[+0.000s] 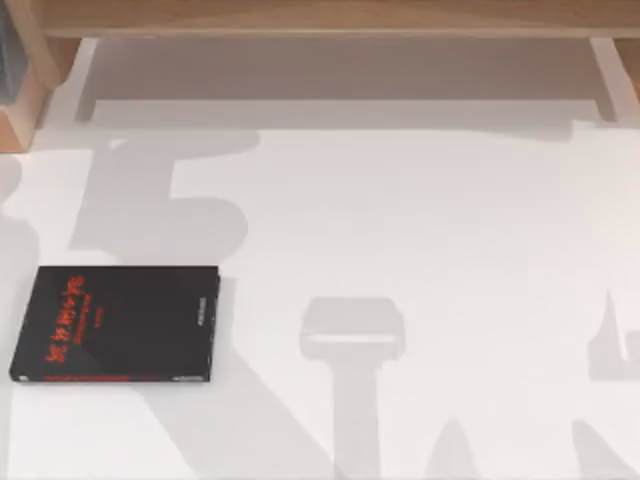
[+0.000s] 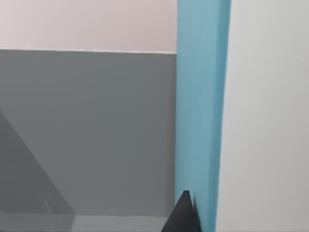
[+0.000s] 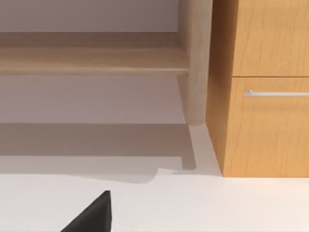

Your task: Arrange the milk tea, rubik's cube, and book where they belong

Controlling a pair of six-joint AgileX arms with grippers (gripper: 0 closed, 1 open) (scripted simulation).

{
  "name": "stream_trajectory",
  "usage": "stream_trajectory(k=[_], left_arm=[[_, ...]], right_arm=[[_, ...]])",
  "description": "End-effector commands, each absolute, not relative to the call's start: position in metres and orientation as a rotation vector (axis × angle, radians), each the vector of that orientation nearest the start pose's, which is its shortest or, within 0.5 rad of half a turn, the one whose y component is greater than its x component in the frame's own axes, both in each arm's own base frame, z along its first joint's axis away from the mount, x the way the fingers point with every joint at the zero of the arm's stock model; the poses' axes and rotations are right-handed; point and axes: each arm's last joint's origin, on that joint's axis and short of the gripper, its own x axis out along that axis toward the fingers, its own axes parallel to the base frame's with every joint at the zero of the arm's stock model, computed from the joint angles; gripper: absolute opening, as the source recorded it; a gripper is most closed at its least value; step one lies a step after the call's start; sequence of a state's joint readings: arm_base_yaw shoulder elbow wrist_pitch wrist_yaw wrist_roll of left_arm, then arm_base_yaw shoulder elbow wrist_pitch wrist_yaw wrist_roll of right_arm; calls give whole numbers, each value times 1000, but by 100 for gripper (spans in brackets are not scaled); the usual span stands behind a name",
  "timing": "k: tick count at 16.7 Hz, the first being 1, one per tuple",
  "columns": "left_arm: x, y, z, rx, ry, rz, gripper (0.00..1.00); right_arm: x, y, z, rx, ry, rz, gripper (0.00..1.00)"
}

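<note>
A tall light-blue strip appears in the left wrist view, between a grey panel [image 2: 87, 130] and a white surface [image 2: 265, 121]. A dark tip of my left gripper [image 2: 186, 215] shows in front of the strip's lower end. A dark corner of my right gripper [image 3: 91, 215] hangs over the white table, facing a wooden shelf [image 3: 91, 58]. The milk tea and the rubik's cube are out of view.
A black book with red characters [image 1: 115, 323] lies flat at the table's left. A wooden shelf [image 1: 320, 15] runs along the back edge. A wooden cabinet with a drawer handle [image 3: 275, 93] stands beside a round post [image 3: 195, 63].
</note>
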State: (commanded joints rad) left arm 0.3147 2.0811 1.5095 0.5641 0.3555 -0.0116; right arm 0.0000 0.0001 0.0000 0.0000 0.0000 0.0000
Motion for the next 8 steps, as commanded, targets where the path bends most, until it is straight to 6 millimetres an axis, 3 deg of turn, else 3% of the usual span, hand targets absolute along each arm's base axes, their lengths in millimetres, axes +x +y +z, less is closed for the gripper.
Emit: stream_trajectory(k=[8], left_arm=[[459, 148, 256, -25, 1, -14, 0]], right_arm=[[106, -1, 160, 0, 0, 0, 100]])
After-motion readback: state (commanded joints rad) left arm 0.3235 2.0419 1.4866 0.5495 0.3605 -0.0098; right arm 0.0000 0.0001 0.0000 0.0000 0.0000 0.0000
